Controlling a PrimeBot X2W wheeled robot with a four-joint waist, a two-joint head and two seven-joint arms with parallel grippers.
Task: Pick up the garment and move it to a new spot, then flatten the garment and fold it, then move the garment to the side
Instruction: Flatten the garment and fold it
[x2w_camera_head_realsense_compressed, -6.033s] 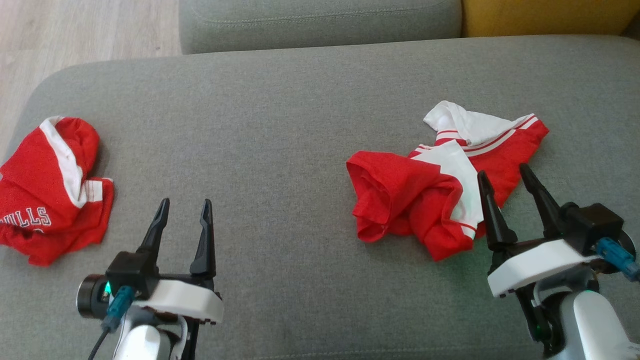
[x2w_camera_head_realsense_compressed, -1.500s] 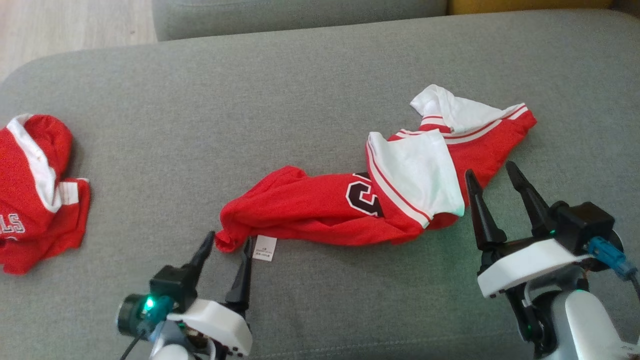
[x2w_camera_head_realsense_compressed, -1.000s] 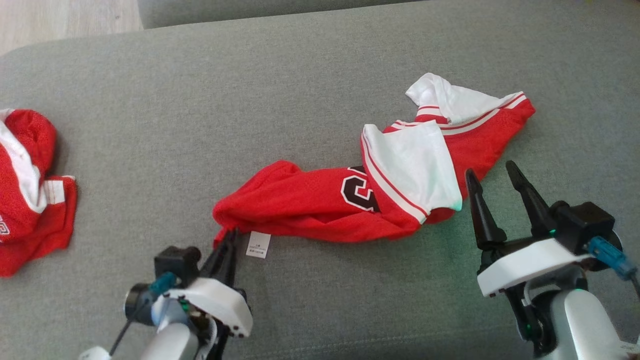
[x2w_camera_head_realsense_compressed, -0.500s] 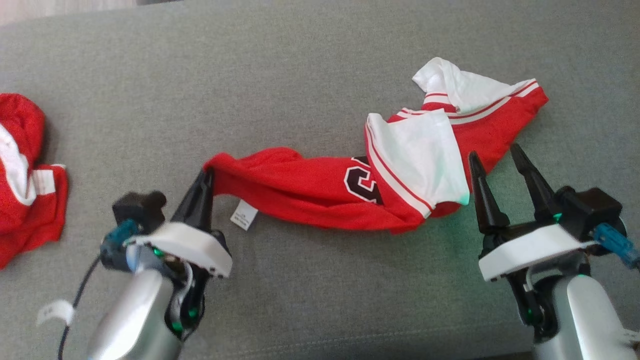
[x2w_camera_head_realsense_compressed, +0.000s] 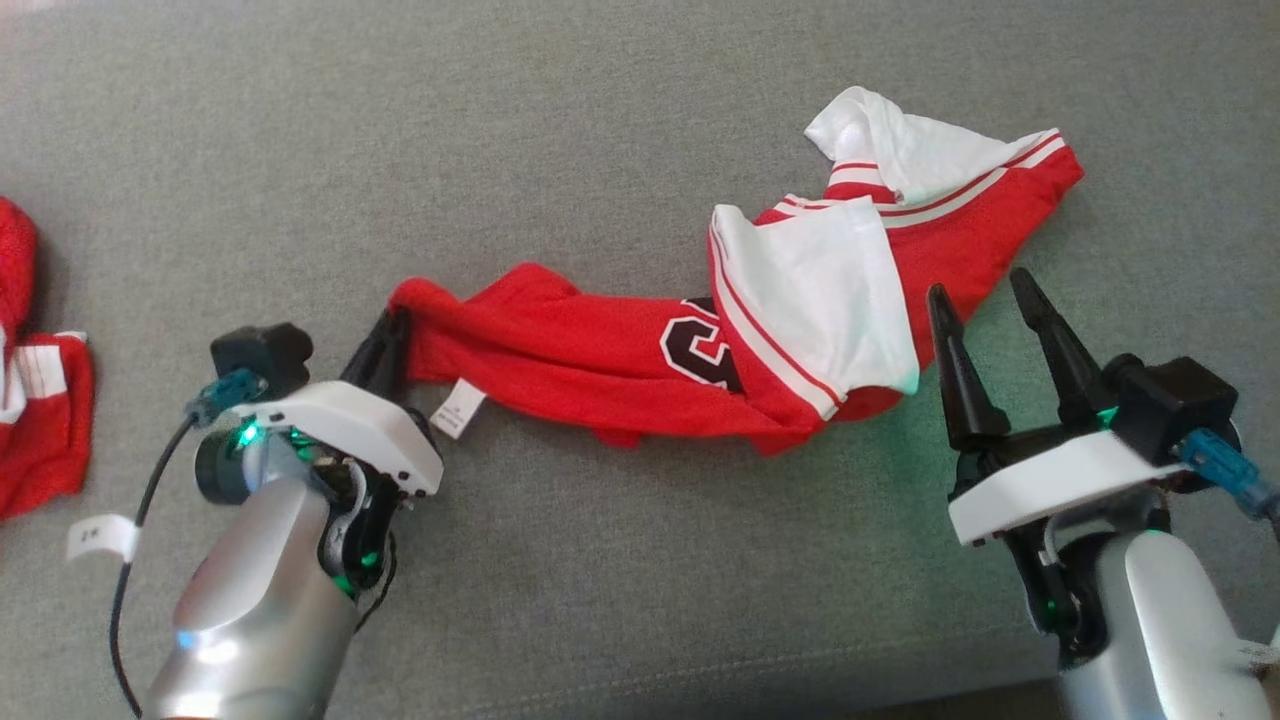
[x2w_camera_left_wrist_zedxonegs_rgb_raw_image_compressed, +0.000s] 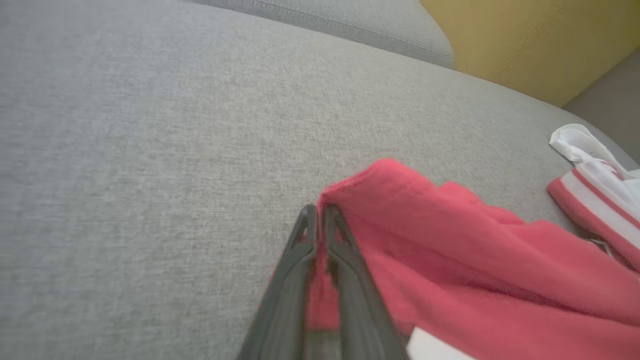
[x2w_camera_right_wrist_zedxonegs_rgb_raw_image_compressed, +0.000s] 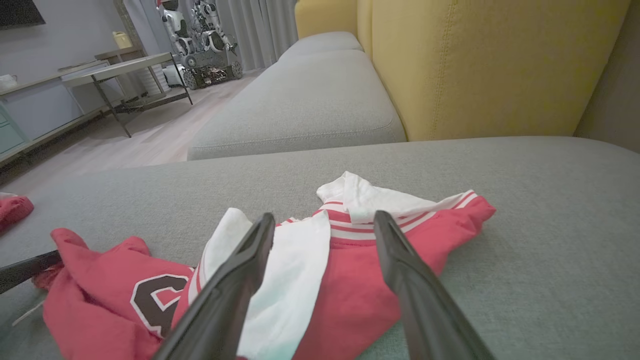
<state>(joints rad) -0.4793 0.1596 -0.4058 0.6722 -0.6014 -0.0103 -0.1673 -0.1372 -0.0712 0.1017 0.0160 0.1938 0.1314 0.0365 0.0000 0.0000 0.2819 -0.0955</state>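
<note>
A red and white garment (x2w_camera_head_realsense_compressed: 760, 300) with a dark number on it lies stretched out across the grey sofa seat (x2w_camera_head_realsense_compressed: 560, 150). My left gripper (x2w_camera_head_realsense_compressed: 388, 335) is shut on the garment's red left end (x2w_camera_left_wrist_zedxonegs_rgb_raw_image_compressed: 380, 200), with a white label hanging beside it. The fabric shows pinched between the fingers (x2w_camera_left_wrist_zedxonegs_rgb_raw_image_compressed: 345, 260) in the left wrist view. My right gripper (x2w_camera_head_realsense_compressed: 985, 295) stands open just right of the garment's white sleeve (x2w_camera_right_wrist_zedxonegs_rgb_raw_image_compressed: 295, 270), with nothing between its fingers.
A second red and white garment (x2w_camera_head_realsense_compressed: 40, 410) lies crumpled at the seat's left edge. A yellow backrest (x2w_camera_right_wrist_zedxonegs_rgb_raw_image_compressed: 490, 65) and another grey cushion (x2w_camera_right_wrist_zedxonegs_rgb_raw_image_compressed: 305, 100) stand beyond the seat. Tables and a parked robot are far across the wooden floor.
My left gripper has shut on the garment's left end and drawn it further left, stretching the red cloth out. The head view has tilted down. The right gripper has stayed open in place.
</note>
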